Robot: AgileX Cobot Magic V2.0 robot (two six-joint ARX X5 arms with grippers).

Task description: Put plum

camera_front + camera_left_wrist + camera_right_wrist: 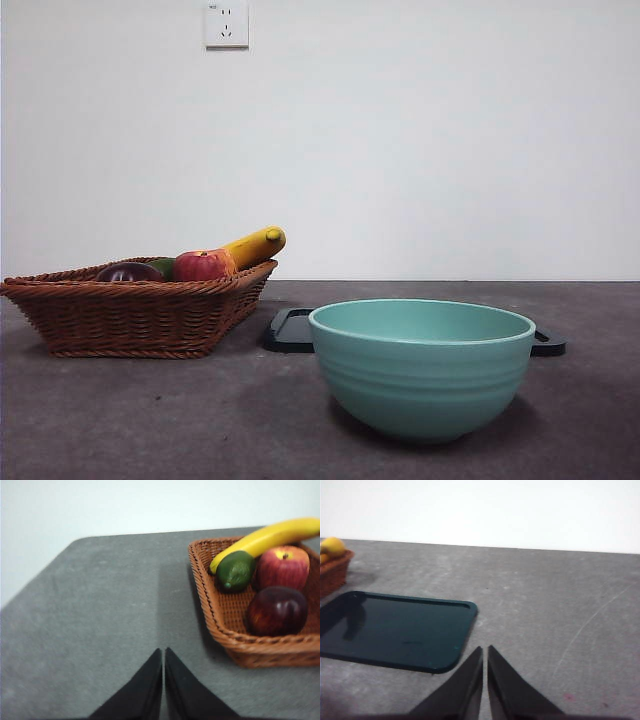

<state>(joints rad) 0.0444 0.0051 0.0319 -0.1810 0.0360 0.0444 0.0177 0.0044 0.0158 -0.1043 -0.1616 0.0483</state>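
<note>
Plum (277, 611) lies in the wicker basket (140, 315) at left of the front view, beside the apple (283, 566). Left gripper (163, 652) and right gripper (484, 650): jaws closed together, empty, above bare table (150, 420).

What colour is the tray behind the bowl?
Dark teal, almost black, glossy tray; the right wrist view shows it best.
</note>
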